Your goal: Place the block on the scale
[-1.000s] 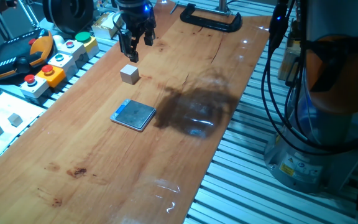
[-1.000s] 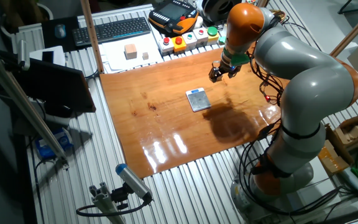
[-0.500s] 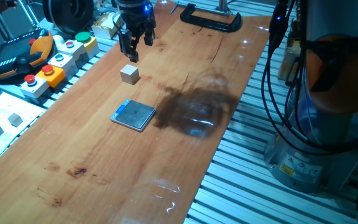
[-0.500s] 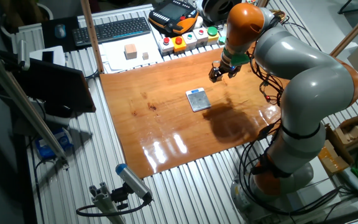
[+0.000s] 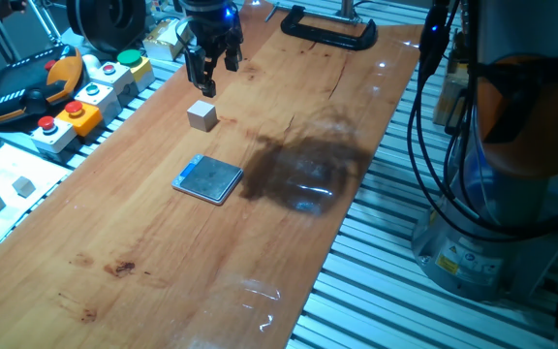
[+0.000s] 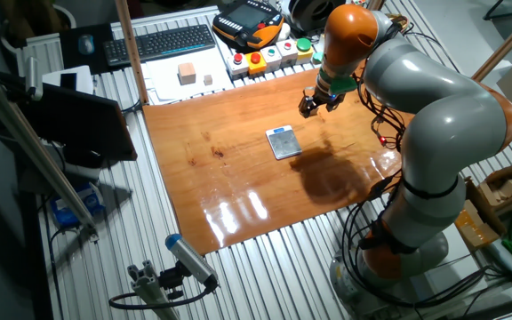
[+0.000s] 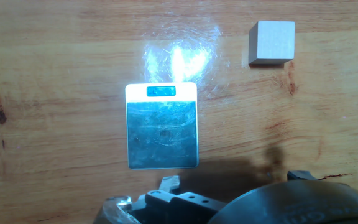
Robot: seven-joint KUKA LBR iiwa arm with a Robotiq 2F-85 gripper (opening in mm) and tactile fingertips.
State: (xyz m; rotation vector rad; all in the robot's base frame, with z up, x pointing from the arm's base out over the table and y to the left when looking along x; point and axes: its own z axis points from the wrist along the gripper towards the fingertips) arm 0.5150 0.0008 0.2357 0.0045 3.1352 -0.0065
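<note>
Nothing differs from the frames one second and half a second ago: arm, tool, block and scale occupy the same positions in both fixed views.

The scale lies flat near the middle of the wooden bench, a thin square with a grey-blue metallic plate and a pale rim. In the hand view the scale shows a small blue display window at one edge and faint scuffs on the plate, with a bright glare patch on the bench just beyond it. In the other fixed view the scale is a small pale square.

Farther along the bench, apart from the scale, the block rests upright, a pale beige-grey cube with plain faces. In the hand view the block sits toward the upper right, casting a short shadow.

Beyond and above the block hangs the tool, empty, its dark fingers a moderate gap apart and clear of the bench. In the other fixed view the tool hides the block, and the finger spacing is too small to judge. The hand view cuts off the fingers at its lower edge.
</note>
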